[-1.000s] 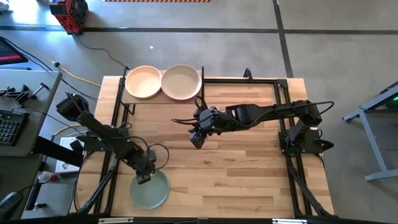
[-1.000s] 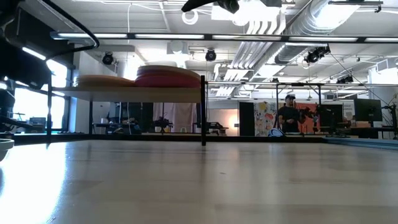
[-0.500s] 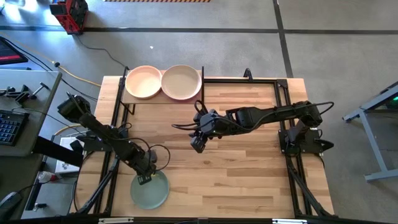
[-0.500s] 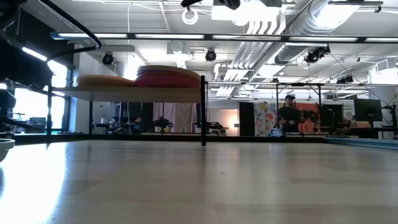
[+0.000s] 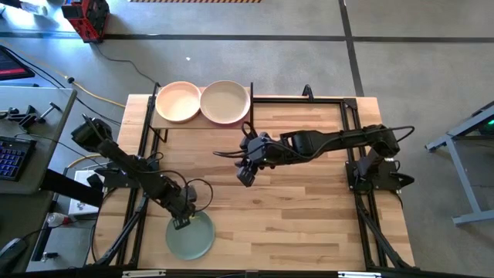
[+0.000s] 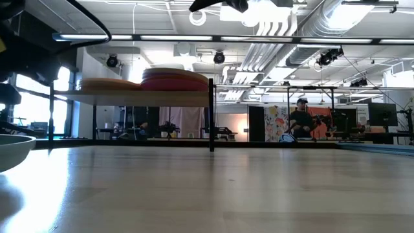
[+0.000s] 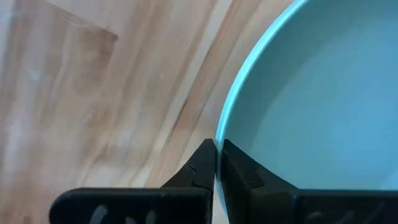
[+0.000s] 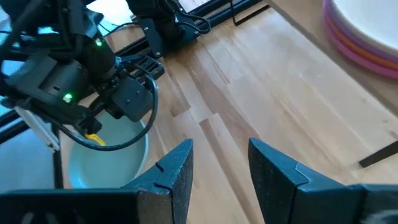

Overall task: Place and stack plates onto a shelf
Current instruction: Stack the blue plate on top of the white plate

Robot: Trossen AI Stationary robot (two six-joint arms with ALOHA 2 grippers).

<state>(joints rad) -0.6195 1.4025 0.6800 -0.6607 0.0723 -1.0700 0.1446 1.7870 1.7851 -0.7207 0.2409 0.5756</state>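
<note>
Left wrist view: left gripper (image 7: 216,163) jaws clamped on mint green plate (image 7: 317,99) rim, near table's front-left corner. Lift level, clear shelf (image 5: 202,123) edge. Right gripper (image 8: 219,163) jaws apart, mid-table.

mint green plate (image 5: 191,236), light striped wood table (image 5: 309,208).

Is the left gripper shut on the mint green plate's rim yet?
Yes, shut. In the left wrist view the left gripper has its two dark fingers pinching the round mint green plate's rim, no gap showing.
</note>
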